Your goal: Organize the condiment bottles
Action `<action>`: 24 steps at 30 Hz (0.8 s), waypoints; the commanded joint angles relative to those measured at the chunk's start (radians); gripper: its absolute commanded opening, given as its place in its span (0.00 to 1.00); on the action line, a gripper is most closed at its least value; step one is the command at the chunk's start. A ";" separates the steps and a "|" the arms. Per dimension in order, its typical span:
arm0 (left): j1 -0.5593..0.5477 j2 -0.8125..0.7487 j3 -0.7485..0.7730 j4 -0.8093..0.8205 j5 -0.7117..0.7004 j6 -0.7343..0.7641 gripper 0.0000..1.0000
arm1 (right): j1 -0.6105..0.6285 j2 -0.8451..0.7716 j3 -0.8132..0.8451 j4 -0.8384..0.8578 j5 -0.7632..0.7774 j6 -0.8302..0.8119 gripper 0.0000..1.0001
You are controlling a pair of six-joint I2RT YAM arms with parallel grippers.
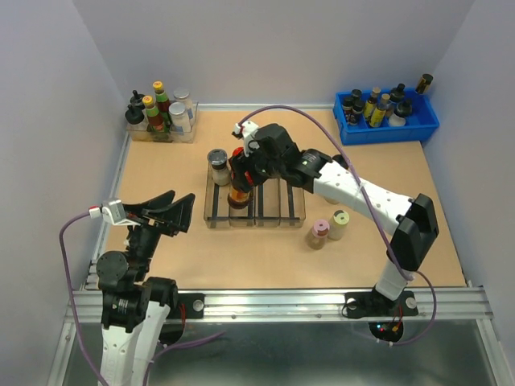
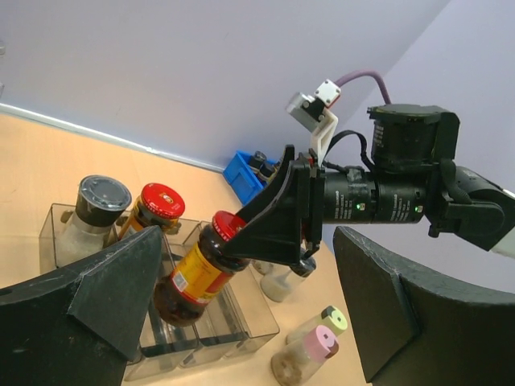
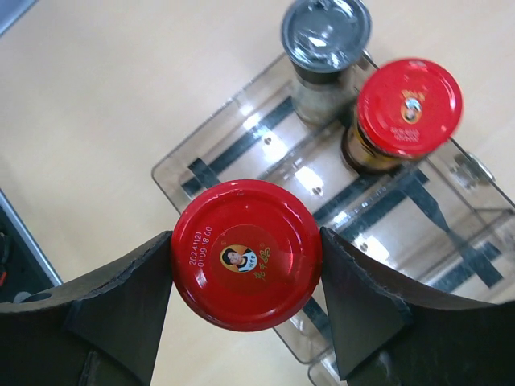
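Observation:
My right gripper (image 1: pixel 241 180) is shut on the lid of a dark red-lidded jar (image 3: pixel 246 254) and holds it tilted over the front-left slots of the clear organizer tray (image 1: pixel 291 211). This jar also shows in the left wrist view (image 2: pixel 191 277). A second red-lidded jar (image 3: pixel 408 107) and a grey-lidded clear jar (image 3: pixel 325 36) stand at the tray's back left. A pink-capped jar (image 1: pixel 319 233) and a pale-yellow-capped jar (image 1: pixel 339 223) stand on the table to the right of the tray. One black-knob jar (image 2: pixel 286 277) stands to the right of the tray. My left gripper (image 1: pixel 173 211) is open and empty, left of the tray.
A blue bin (image 1: pixel 390 133) of slim dark bottles stands at the back right. A clear container (image 1: pixel 161 133) with taller yellow-capped bottles and other jars stands at the back left. Walls close in the table's left, back and right sides.

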 commanded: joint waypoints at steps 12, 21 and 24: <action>-0.001 -0.042 0.039 -0.024 -0.021 0.037 0.99 | 0.043 0.102 0.174 0.148 0.196 -0.075 0.00; -0.001 -0.042 0.045 -0.033 -0.021 0.037 0.99 | 0.044 0.153 0.177 0.150 0.272 -0.118 0.00; -0.001 -0.041 0.040 -0.033 -0.026 0.037 0.99 | 0.044 0.184 0.189 0.150 0.273 -0.124 0.00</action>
